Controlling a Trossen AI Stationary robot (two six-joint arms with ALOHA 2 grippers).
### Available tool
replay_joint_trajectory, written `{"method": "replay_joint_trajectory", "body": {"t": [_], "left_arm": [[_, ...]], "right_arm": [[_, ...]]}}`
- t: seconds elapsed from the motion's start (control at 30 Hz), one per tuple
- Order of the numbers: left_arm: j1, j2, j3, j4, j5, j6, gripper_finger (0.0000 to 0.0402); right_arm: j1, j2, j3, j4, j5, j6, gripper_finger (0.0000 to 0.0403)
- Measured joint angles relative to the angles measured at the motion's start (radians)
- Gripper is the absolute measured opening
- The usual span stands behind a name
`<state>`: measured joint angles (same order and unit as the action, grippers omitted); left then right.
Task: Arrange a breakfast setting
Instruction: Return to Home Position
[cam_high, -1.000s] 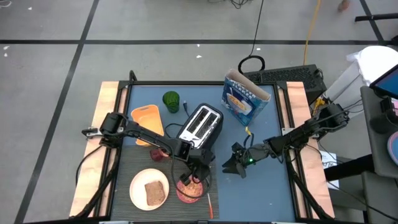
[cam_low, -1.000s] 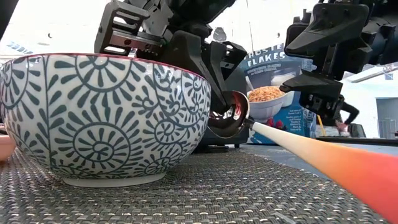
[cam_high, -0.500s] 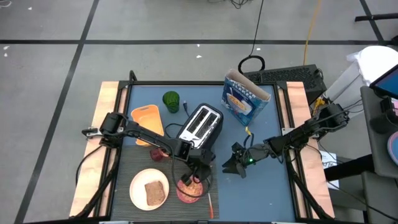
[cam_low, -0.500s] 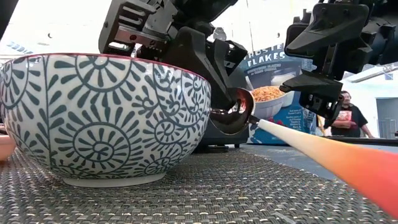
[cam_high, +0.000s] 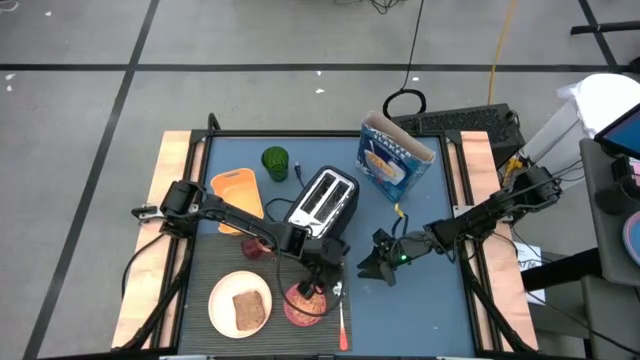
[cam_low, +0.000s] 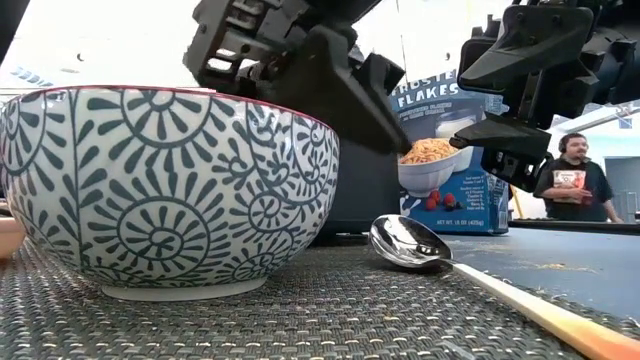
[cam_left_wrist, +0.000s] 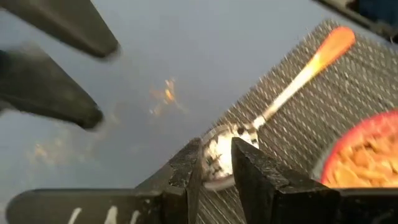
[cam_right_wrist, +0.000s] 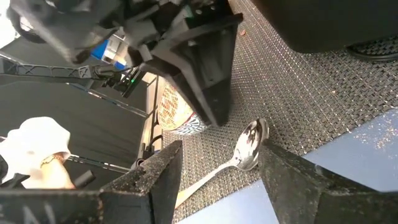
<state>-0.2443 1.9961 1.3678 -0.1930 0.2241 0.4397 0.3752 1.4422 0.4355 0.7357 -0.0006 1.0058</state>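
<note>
The red-handled metal spoon (cam_high: 341, 312) lies flat on the grey woven mat (cam_low: 300, 310), just right of the pink bowl of cereal (cam_high: 303, 306). Its metal end (cam_low: 408, 243) points toward the toaster and its handle toward the near edge. The cream plate (cam_high: 222, 300) with the toast slice (cam_high: 250, 310) sits left of the bowl. My left gripper (cam_high: 328, 272) hovers above the spoon's metal end (cam_left_wrist: 217, 155), with its fingers a little apart and empty. My right gripper (cam_high: 380, 263) is open and empty, to the right of the mat.
The silver-black toaster (cam_high: 323, 203) stands just behind my left gripper. The orange container (cam_high: 238, 190), a green cup (cam_high: 275, 162) and a cereal box (cam_high: 392, 160) stand farther back. A person (cam_low: 570, 180) stands in the room beyond the table.
My left gripper has let go of the spoon and risen. The spoon's metal end, held up above the mat before, has dropped, and the spoon now lies flat on the mat beside the bowl.
</note>
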Motion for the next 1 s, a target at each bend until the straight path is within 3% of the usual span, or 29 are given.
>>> {"method": "replay_joint_trajectory", "body": {"t": [0.23,0.5,1.0], "left_arm": [[-0.003,-0.04,0.017,0.039,-0.005,-0.058,0.0095],[-0.01,-0.255,0.018,-0.05,-0.059,-0.157,0.0095],[-0.048,-0.845,0.018,-0.615,-0.485,-0.384,0.0094]], "right_arm": [[0.0,-0.019,0.0,-0.003,-0.009,-0.005,0.02],[-0.004,-0.143,0.0,-0.017,-0.031,-0.129,0.02],[-0.086,-0.512,0.0,-0.204,-0.027,-0.321,0.02]]}}
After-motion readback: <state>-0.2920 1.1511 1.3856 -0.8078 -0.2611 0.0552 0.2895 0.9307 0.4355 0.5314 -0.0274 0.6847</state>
